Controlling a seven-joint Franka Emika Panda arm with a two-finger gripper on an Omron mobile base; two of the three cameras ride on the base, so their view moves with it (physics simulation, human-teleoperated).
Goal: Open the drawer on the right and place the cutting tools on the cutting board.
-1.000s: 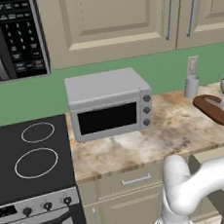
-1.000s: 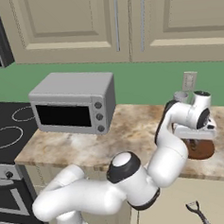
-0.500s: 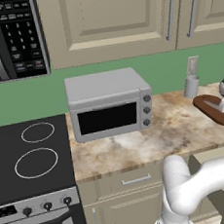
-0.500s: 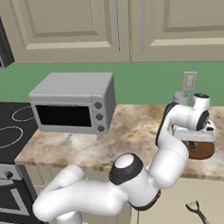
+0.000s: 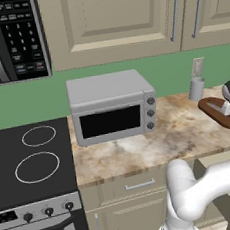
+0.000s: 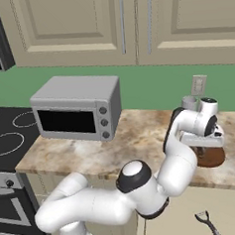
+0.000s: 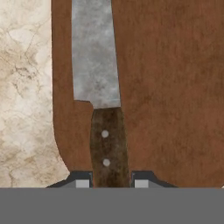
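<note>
**Knife held over the board**

We see the gripper (image 7: 109, 183) closed narrowly on the knife (image 7: 99, 96), one fingertip on each side of its dark riveted handle, the grey blade pointing away over the cutting board (image 7: 170, 87). We cannot tell whether the blade touches the wood. The board's rounded edge meets bare marbled counter (image 7: 22, 87) beside the blade. Below, another dark-handled tool (image 6: 206, 221) lies in the open drawer (image 6: 196, 218).

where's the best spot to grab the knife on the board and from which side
Grip the knife by its dark riveted handle, coming straight down from above with a finger on each long side. It looks to lie flat on the board, and the handle is narrow and clear of the blade.
</note>
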